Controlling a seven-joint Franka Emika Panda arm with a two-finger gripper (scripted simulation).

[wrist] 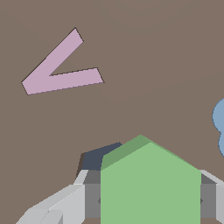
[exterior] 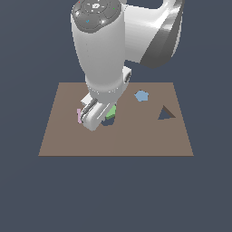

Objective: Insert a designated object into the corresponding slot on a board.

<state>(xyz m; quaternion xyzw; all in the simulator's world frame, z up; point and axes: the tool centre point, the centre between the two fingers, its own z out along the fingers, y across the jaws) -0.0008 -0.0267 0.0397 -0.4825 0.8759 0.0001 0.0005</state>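
On the exterior view's left lay the pink letter V (wrist: 59, 70), flat on the brown board (exterior: 113, 142) and mostly hidden behind the arm there. Just right of it, the green hexagonal block (wrist: 151, 183) showed flat faces and a darker top bevel. The gripper (wrist: 148, 199) pinched it, one grey finger (wrist: 65, 203) pressed against each side. Directly beneath the block a dark slot (wrist: 98, 158) peeked out. Farther right sat a blue flower-shaped piece (exterior: 142, 95), then the dark triangular cutout (exterior: 166, 113).
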